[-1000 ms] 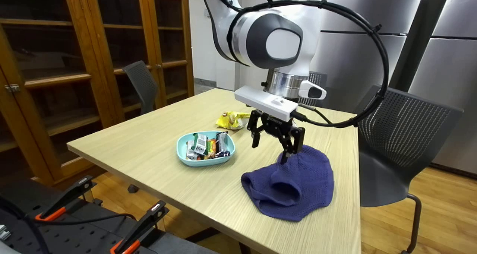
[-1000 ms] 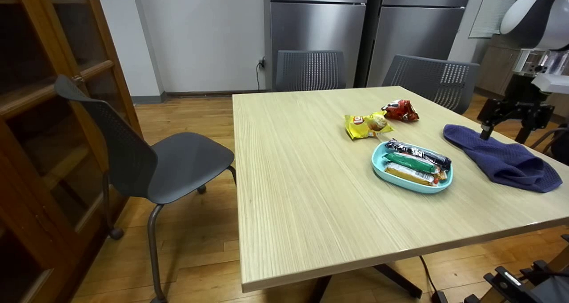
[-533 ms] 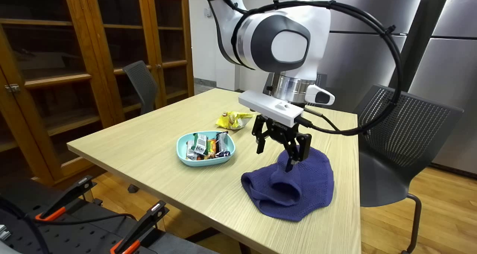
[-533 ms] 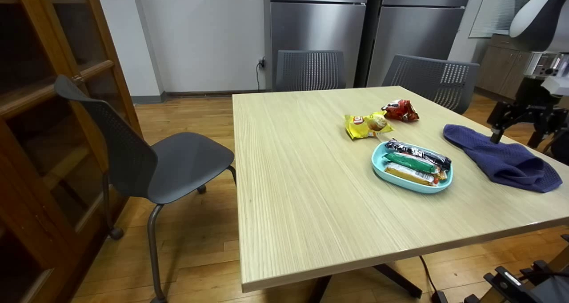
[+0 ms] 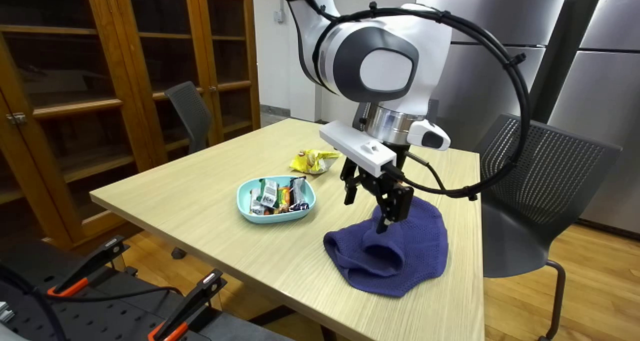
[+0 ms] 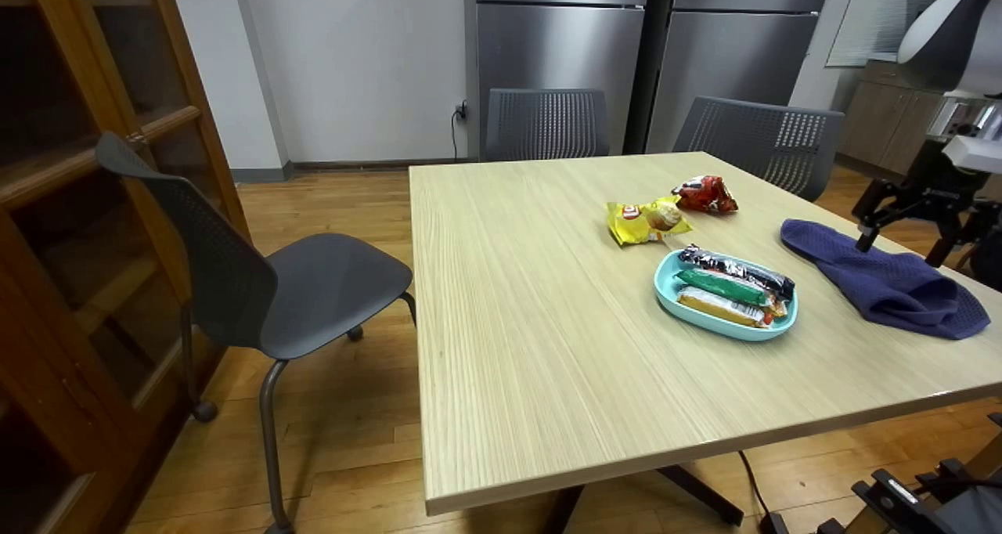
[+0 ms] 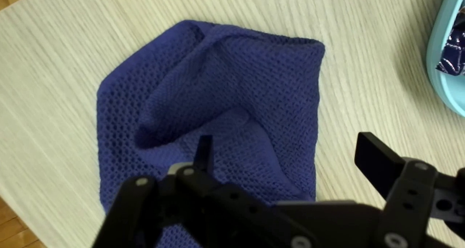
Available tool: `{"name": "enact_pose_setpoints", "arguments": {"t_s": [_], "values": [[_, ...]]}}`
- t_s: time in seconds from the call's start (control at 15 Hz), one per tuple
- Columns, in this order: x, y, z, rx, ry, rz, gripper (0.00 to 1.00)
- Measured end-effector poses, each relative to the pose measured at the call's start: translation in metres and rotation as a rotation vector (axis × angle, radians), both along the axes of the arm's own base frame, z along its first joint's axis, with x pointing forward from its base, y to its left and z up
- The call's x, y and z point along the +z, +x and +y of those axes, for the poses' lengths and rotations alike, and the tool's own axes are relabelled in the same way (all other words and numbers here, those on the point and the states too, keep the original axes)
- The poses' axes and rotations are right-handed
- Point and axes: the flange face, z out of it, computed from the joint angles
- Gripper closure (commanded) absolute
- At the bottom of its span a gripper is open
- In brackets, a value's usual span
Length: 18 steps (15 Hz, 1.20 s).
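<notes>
Wrist view: a blue waffle-weave cloth (image 7: 269,70) lies crumpled on the pale wood table (image 7: 367,30), below the gripper (image 7: 285,142). Its jaws stand wide apart, gripping nothing; one finger (image 7: 204,153) hangs over the cloth, the other over the tabletop just beside it, and whether the fabric is touched cannot be told. In an exterior view, a white label (image 5: 268,192) among the wrapped bars carries dense dark print, unreadable. In an exterior view, the yellow snack bag (image 6: 646,219) bears a red patch with pale letters too small to read, and the red bag (image 6: 704,196) next to it has white markings, likewise illegible; near the cloth, a turquoise bowl (image 6: 708,322) holds the bars. In that same view the cloth slants from upper left to lower right, along the table's edge. Seen from the wrist, its long axis runs top to bottom, a squared corner pointing to the upper right, the lower end partly hidden by the gripper. In an exterior view, its rolled fold (image 5: 390,241) opens toward the camera.
</notes>
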Motion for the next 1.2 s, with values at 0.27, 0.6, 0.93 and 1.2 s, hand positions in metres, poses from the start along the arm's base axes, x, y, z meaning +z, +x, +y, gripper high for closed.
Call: {"name": "enact_pose_setpoints", "arguments": {"t_s": [0.27, 0.6, 0.93, 1.2], "values": [[0.0, 0.0, 0.0, -0.004, 0.0, 0.0, 0.0], [-0.001, 0.0, 0.0, -0.004, 0.0, 0.002, 0.0], [-0.008, -0.014, -0.003, -0.027, 0.012, 0.021, 0.0], [-0.012, -0.025, -0.011, -0.096, 0.034, 0.01, 0.0]]}}
